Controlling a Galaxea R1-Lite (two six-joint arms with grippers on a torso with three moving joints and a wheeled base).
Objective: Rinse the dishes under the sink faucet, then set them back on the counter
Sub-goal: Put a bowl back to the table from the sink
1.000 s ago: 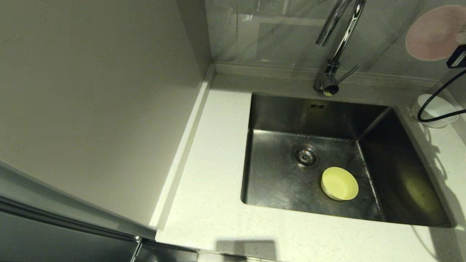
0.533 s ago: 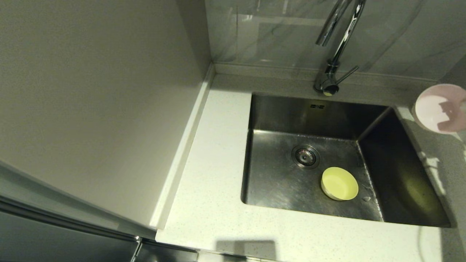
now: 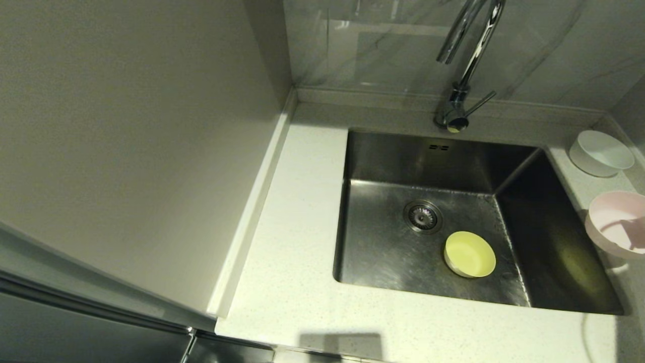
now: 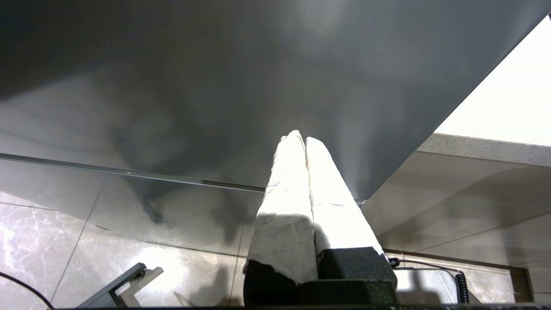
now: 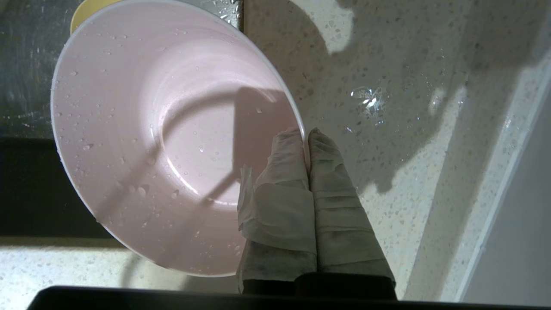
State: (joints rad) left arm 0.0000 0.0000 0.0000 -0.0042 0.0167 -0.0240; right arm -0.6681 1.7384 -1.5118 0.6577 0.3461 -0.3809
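Note:
A wet pale pink bowl hangs tilted over the counter just right of the sink; my right gripper is shut on its rim. The head view shows this pink bowl at the right edge, with the gripper itself out of frame. A white bowl stands on the counter behind it. The yellow-green bowl lies in the basin near the drain. The chrome faucet rises behind the sink; no water shows. My left gripper is shut and empty, parked low by a cabinet front.
A tall grey cabinet side walls off the left. The counter runs left of and in front of the sink. Water drops lie on the counter beside the pink bowl. A raised back edge meets the tiled wall.
The pink bowl came down from high by the wall at the right and toward the front, over the right counter. The arm's cable has left the white bowl, which now shows whole.

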